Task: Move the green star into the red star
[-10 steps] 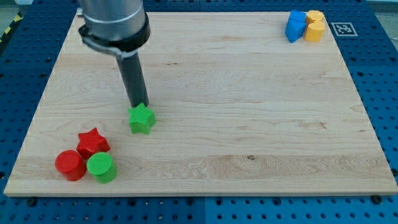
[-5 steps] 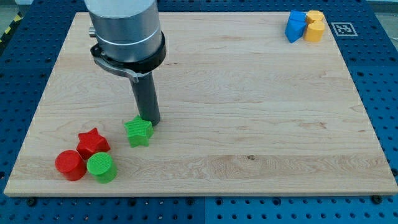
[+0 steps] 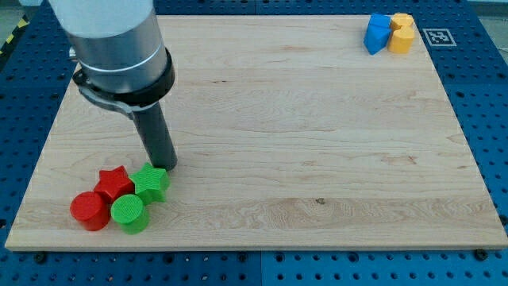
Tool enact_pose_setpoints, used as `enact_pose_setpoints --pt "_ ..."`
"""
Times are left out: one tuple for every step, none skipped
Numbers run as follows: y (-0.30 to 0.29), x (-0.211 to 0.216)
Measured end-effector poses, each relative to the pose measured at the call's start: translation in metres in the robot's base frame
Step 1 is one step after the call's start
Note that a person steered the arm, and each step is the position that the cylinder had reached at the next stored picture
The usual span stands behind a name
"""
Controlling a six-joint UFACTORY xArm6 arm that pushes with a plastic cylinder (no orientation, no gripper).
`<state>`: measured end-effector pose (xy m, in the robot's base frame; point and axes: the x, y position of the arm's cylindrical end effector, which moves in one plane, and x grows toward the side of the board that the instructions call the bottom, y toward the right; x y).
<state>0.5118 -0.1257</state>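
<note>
One dark rod stands in for any jaws here, so there is nothing to be apart, together or clamped; my tip (image 3: 164,166) rests on the wooden board (image 3: 317,143) just at the 1 o'clock edge of the green star (image 3: 150,183), touching it or very nearly so. The green star sits pressed against the red star (image 3: 114,183), which lies at its 9 o'clock, the two in contact. At the green star's 7 o'clock, touching it, is the green cylinder (image 3: 128,213), and at that cylinder's 9 o'clock, right beside it, stands the red cylinder (image 3: 88,210), itself just below the red star. These four blocks form a tight cluster near the view's bottom left corner of the board. Well apart, at about 2 o'clock from my tip near the view's top right corner, two blue blocks (image 3: 376,33) and two orange-yellow blocks (image 3: 402,33) sit together in a cluster, their exact shapes hard to make out. The board lies on a blue perforated table (image 3: 488,95).
</note>
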Motion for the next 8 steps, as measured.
enact_pose_setpoints --pt "0.014 -0.019" --pt "0.046 -0.007" --pt "0.049 0.026" --pt "0.025 0.038" --pt "0.0 0.032" --pt "-0.001 0.017" --pt "0.015 -0.027" --pt "0.025 -0.044"
